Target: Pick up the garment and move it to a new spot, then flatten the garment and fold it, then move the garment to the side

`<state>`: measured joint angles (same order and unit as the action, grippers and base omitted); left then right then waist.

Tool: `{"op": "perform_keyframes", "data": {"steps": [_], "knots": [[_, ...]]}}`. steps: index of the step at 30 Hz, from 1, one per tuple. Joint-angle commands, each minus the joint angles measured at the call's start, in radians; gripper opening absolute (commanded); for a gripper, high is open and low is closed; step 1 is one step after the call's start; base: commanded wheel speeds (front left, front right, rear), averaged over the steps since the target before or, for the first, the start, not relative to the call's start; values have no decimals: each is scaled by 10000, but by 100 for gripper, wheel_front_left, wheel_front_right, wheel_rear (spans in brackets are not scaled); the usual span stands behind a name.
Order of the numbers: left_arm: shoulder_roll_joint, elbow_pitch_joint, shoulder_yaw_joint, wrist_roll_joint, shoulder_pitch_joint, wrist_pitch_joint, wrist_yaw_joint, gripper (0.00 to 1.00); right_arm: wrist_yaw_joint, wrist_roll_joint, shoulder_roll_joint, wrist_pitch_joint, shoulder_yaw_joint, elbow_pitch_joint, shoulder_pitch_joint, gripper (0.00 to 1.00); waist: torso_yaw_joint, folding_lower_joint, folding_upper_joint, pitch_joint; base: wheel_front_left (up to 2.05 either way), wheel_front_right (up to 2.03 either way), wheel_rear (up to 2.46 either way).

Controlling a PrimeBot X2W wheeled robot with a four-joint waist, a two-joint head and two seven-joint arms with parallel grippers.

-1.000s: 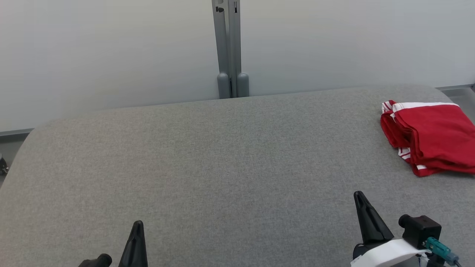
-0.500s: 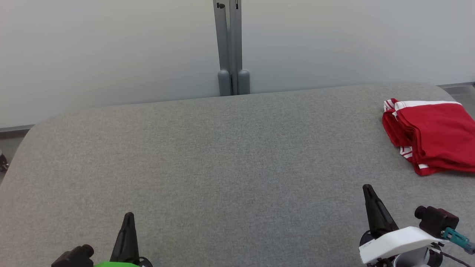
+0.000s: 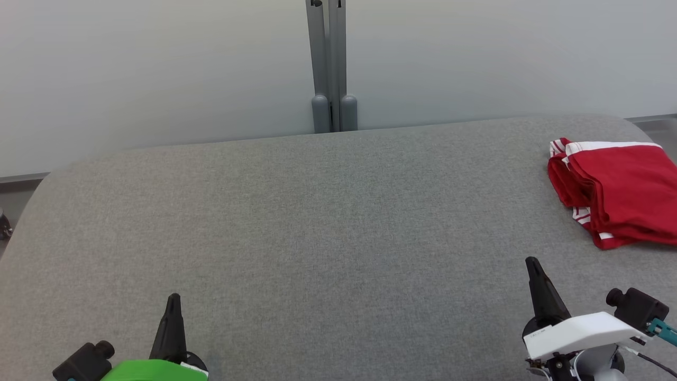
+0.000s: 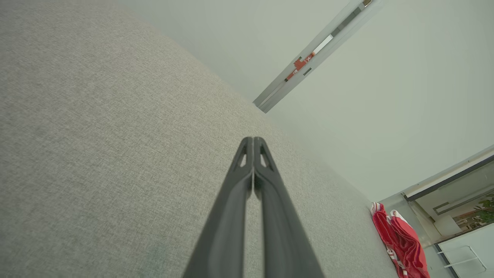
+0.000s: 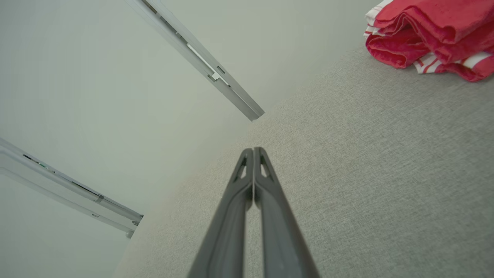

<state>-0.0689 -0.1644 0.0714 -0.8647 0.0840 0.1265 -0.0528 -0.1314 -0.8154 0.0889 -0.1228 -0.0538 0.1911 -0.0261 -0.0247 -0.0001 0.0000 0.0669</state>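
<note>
Left pincer (image 3: 173, 298) and right pincer (image 3: 530, 261) closed; folded garment (image 3: 616, 190) lies on table (image 3: 317, 211).

A grey cloth-covered table (image 3: 296, 222) has rounded far corners. Behind its far edge, about midway along, a grey double post (image 3: 329, 63) stands against a pale wall (image 3: 132, 69). Off the table's left end, a small dark wheel (image 3: 4, 230) sits lower down.
</note>
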Motion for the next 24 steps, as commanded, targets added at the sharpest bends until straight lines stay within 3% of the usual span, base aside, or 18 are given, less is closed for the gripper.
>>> {"op": "perform_keyframes", "data": {"steps": [1,24], "knots": [[-77,76,-83,-356,-343,-72,-81,0,3,-400,48,81,82,-78,328,0,6,1,0,-14,0,0,0],[-109,-203,-546,-2932,-911,-749,-328,0,5,-3106,-4,761,499,118,695,0,69,1,0,-195,0,0,0]]}}
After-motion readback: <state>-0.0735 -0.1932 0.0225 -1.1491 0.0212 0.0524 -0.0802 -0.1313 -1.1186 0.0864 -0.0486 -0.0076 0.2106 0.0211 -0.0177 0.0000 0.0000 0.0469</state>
